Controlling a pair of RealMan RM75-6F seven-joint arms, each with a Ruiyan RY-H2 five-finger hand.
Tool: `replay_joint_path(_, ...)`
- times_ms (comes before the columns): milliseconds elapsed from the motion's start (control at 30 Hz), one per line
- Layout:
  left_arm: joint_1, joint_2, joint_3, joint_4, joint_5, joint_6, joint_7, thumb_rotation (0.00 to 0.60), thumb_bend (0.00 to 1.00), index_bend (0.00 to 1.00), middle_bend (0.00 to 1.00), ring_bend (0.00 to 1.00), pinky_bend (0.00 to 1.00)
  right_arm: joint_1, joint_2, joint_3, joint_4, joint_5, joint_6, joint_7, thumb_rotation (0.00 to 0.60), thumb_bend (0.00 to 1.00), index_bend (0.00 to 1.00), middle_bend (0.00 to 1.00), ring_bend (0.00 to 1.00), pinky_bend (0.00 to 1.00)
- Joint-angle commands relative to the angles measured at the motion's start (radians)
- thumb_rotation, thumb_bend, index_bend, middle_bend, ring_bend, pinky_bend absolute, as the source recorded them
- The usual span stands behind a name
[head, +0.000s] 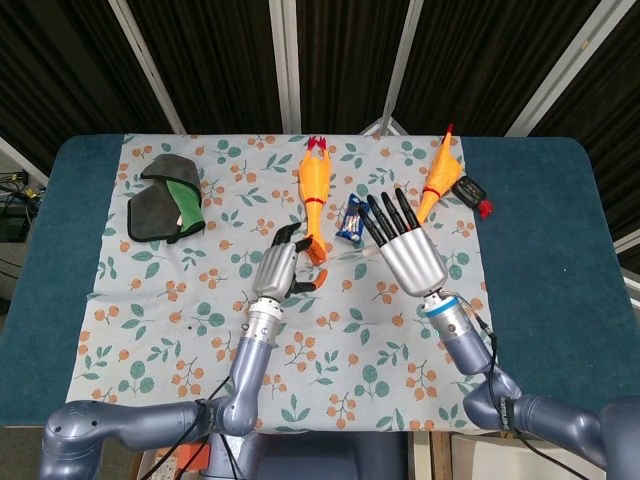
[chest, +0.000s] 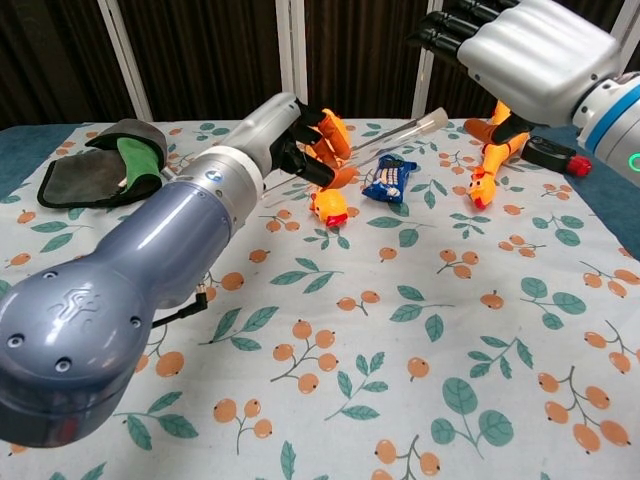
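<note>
My left hand (head: 277, 268) (chest: 291, 137) grips one end of a clear plastic tube (chest: 395, 132) (head: 345, 257), which slants up and to the right above the flowered cloth. The tube's far end hangs free over a blue snack packet (chest: 390, 177) (head: 350, 217). My right hand (head: 405, 245) (chest: 520, 50) hovers to the right of the tube with its fingers spread and holds nothing. An orange rubber chicken (head: 314, 190) (chest: 330, 203) lies just beyond my left hand. A second chicken (head: 437, 180) (chest: 490, 160) lies past my right hand.
A grey and green cloth (head: 165, 198) (chest: 110, 165) lies folded at the far left. A black and red key fob (head: 472, 193) (chest: 552, 155) sits beside the second chicken. The flowered cloth (head: 180, 310) covers the blue table (head: 545, 260) except for strips at both sides.
</note>
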Motion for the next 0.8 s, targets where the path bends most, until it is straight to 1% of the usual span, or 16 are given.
replay_joint_path(33,0.017,0.012,0.021,-0.006,0.008,-0.001,-0.001,0.600,0.85,0.67,0.54,0.08,0.00,-0.007,0.005,0.002,0.005,0.009,0.002,-0.003,0.600,0.40,0.05,0.06,0.00,0.00)
replay_joint_path(167,0.043,0.028,0.050,-0.011,0.013,-0.007,-0.007,0.600,0.85,0.67,0.54,0.08,0.00,-0.018,0.014,0.005,0.011,0.025,0.003,-0.002,0.600,0.40,0.05,0.06,0.00,0.00)
replay_joint_path(367,0.085,0.049,0.113,-0.012,0.022,-0.024,-0.009,0.600,0.85,0.67,0.54,0.08,0.00,-0.029,0.025,0.008,0.012,0.039,0.005,-0.008,0.600,0.40,0.05,0.05,0.00,0.00)
replay_joint_path(667,0.127,0.049,0.194,0.033,0.045,-0.058,-0.007,0.600,0.85,0.67,0.54,0.10,0.00,-0.033,0.043,0.023,-0.025,0.057,0.007,-0.020,0.600,0.40,0.05,0.05,0.00,0.00)
replay_joint_path(800,0.135,0.048,0.214,0.052,0.047,-0.072,0.018,0.600,0.82,0.66,0.52,0.10,0.00,-0.035,0.051,0.028,-0.038,0.061,0.010,-0.018,0.600,0.40,0.05,0.05,0.00,0.00)
